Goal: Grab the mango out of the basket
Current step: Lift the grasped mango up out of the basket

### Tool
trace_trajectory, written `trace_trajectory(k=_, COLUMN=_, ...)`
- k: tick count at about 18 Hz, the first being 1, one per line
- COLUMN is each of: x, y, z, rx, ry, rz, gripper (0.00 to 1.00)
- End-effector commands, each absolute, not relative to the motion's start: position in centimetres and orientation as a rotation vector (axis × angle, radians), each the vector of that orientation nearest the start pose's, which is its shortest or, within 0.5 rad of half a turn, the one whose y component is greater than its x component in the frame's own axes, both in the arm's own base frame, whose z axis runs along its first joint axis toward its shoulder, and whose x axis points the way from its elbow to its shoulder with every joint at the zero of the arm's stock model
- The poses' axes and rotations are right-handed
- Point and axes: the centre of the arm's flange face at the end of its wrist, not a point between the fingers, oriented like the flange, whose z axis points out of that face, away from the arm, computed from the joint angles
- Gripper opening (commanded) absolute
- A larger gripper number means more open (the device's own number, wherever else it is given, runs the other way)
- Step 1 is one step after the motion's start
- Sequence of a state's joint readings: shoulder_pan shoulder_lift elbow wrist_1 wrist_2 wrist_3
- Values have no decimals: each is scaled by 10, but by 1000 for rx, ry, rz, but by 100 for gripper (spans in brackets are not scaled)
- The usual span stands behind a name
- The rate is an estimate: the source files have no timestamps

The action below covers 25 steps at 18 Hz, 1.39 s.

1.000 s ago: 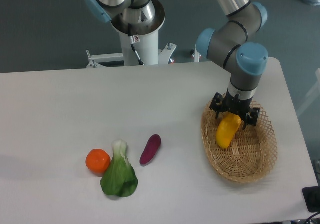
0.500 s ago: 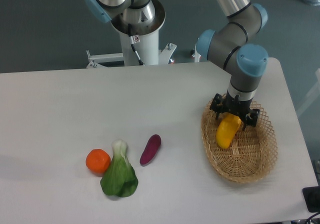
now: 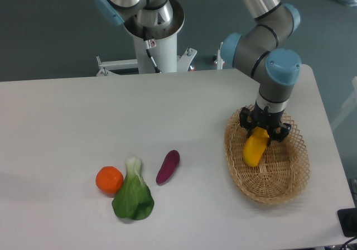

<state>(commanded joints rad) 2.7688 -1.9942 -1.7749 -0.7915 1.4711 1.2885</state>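
The mango (image 3: 254, 149) is glossy yellow-orange and lies in the left half of the oval tan wicker basket (image 3: 279, 191) at the right of the table. My gripper (image 3: 263, 131) points straight down over the mango's far end. Its black fingers (image 3: 247, 121) sit on either side of that end and close on it. The near end of the mango still rests on the basket's floor. The fingertips are partly hidden behind the fruit.
A slim purple vegetable (image 3: 168, 166), a green leafy vegetable (image 3: 133, 193) and a round orange fruit (image 3: 109, 179) lie on the white table (image 3: 83, 121) at front left. The robot's base column (image 3: 156, 43) stands behind the table.
The gripper has shifted slightly to the right and its fingers have drawn in on the mango. The mango has moved a little right with it and looks more upright.
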Motion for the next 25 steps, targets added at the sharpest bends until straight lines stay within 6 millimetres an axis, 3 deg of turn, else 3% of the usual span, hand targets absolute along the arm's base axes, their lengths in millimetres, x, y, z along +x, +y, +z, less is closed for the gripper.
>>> trace_trajectory(k=4, x=-517, y=357, z=263, rx=-2964, ry=130, rz=226, gripper=58)
trace_trajectory(k=9, x=-522, y=367, z=319, rx=-2859, ry=88, rz=307, gripper=58)
trace_trajectory(k=16, x=-497, y=369, z=393, rx=-2690, ry=-62, rz=344, gripper=59)
trace_trajectory(k=18, x=-491, y=363, z=405, rx=-2685, ry=-105, rz=322, gripper=59)
trace_trajectory(k=25, x=-489, y=363, z=412, rx=-2671, ry=-123, rz=322, gripper=58)
